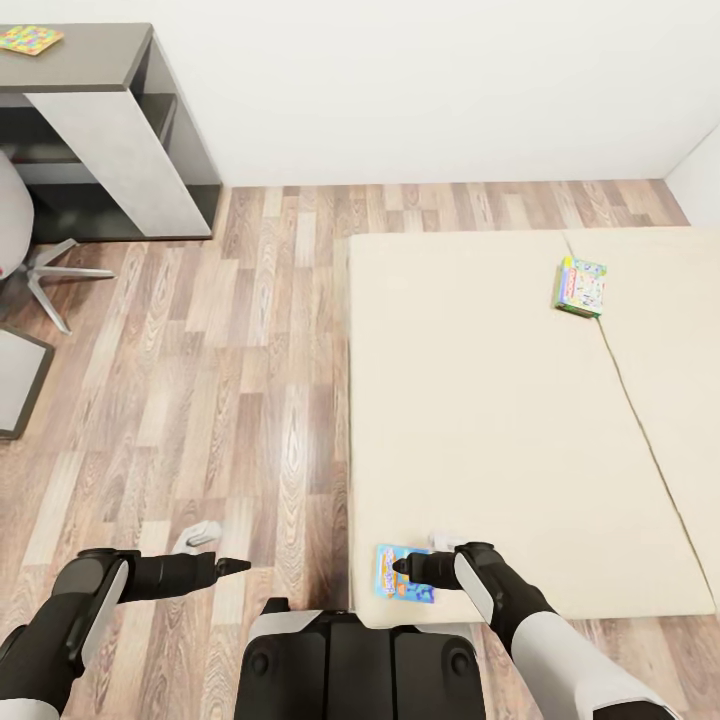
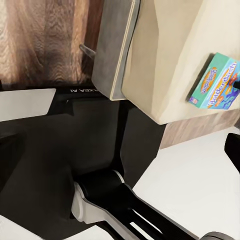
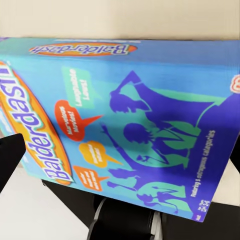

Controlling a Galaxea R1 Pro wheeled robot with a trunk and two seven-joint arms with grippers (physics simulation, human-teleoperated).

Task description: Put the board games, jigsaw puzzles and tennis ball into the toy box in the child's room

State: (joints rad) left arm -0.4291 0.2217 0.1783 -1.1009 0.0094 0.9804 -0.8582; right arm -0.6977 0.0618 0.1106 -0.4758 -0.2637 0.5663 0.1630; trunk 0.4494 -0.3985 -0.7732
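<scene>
Bed: the plain beige mattress (image 1: 480, 420) stretches ahead of me on my right, a seam running near to far along its right part.
Near edge: a flat blue printed game box (image 1: 403, 573) lies flat just in front of me.
Far right: a green-and-yellow pastel game box (image 1: 581, 287) lies by the seam.
Floor: wood planks (image 1: 230, 400) on my left.
Desk: a multicoloured jigsaw board (image 1: 30, 39) lies on the dark top (image 1: 90, 60), far left.

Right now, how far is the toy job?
Nothing looks done from here. The right hand is over the blue board game at the bed's near edge. The second game lies farther up the bed, and a jigsaw puzzle remains on the table.
</scene>
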